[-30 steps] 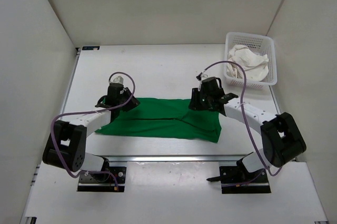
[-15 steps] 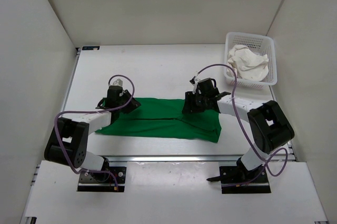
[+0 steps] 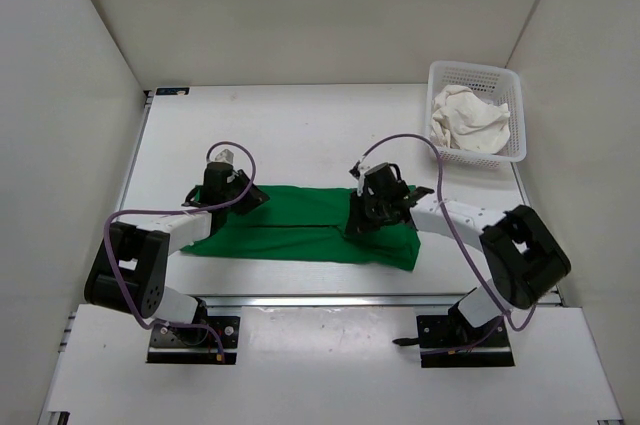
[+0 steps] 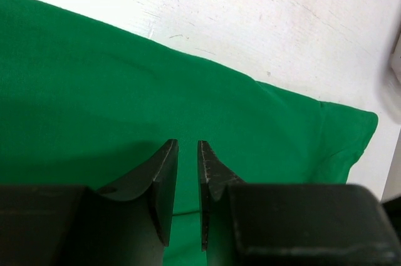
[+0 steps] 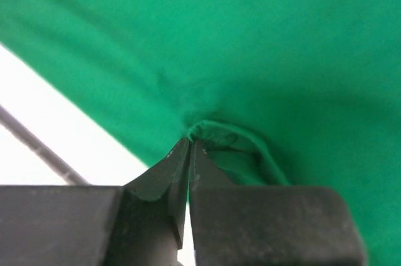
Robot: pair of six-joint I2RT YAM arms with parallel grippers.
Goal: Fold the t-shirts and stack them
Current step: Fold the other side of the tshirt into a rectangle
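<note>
Seen from above, a white worktop (image 3: 300, 135) carries one bright green t-shirt (image 3: 300, 230). It lies near the middle, between the two robot arms. It is laid out as a long, low band running left to right. A seam or fold line runs along its length and its near right corner looks doubled over, so it seems only partly folded, not yet a small square.

The right gripper (image 5: 190, 144) is down on the right half of the green shirt. Its jaws are closed on a small puckered pinch of the cloth near an edge, with bare worktop showing just beside it.

The left gripper (image 4: 188, 147) sits low at the far left part of the same shirt. Its jaws stand almost together with a slim gap. Green cloth shows beyond them, but I cannot tell whether any of it is nipped between them.

At the far right corner stands a white mesh basket (image 3: 470, 71). Inside it an off-white t-shirt (image 3: 468, 120) lies crumpled and unfolded.

No finished folded shirt or stack shows anywhere, and no red shirt can be seen. The task looks to be at an early stage: the green shirt is being folded, and the rest of the folding and all the stacking remain.
</note>
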